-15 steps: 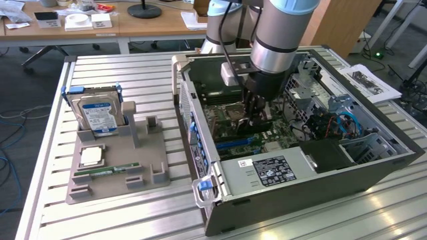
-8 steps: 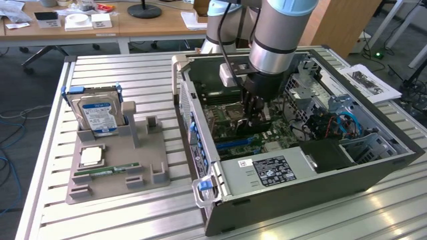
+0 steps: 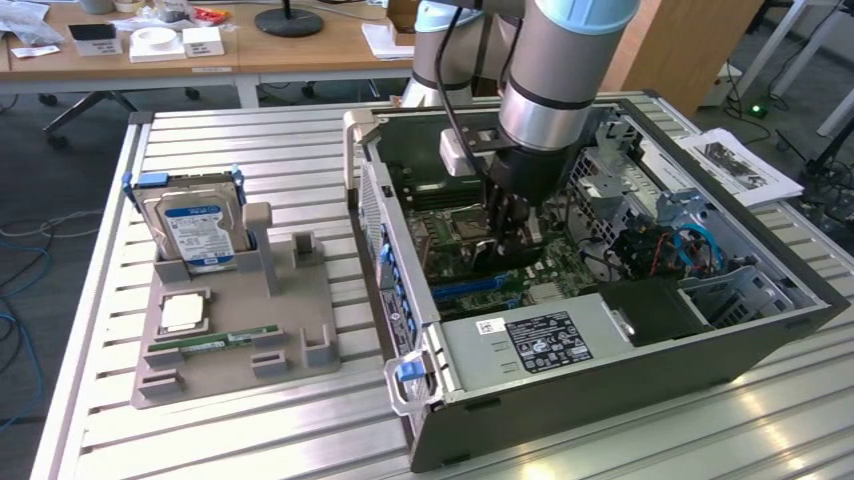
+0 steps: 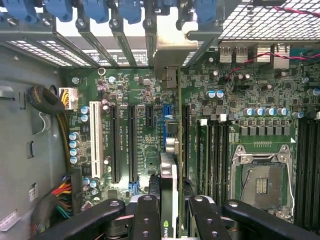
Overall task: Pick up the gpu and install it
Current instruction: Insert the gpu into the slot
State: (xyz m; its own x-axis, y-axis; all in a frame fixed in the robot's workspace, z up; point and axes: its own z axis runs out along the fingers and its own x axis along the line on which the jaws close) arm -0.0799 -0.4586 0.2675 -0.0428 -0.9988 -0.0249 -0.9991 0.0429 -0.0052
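Note:
My gripper (image 3: pixel 514 232) reaches down into the open computer case (image 3: pixel 801 290), over the motherboard (image 3: pixel 441 235). It is shut on the gpu (image 3: pixel 505 262), a thin dark card held on edge. In the wrist view the gpu (image 4: pixel 169 172) runs edge-on between the black fingers (image 4: pixel 146 212), and its silver bracket (image 4: pixel 172 47) lies against the rear slot openings. The card stands over the blue expansion slot (image 4: pixel 166 112), between the black slots (image 4: pixel 132 142) and the memory slots (image 4: pixel 212 150). I cannot tell whether its edge is seated in the slot.
A grey holder tray (image 3: pixel 300 300) on the slatted metal table (image 3: pixel 240 140) carries a hard drive (image 3: pixel 195 228), a CPU (image 3: pixel 183 312) and a green RAM stick (image 3: pixel 214 343). Inside the case are the power supply (image 3: pixel 534 340), the empty CPU socket (image 4: pixel 260 182) and cable bundles (image 4: pixel 55 197).

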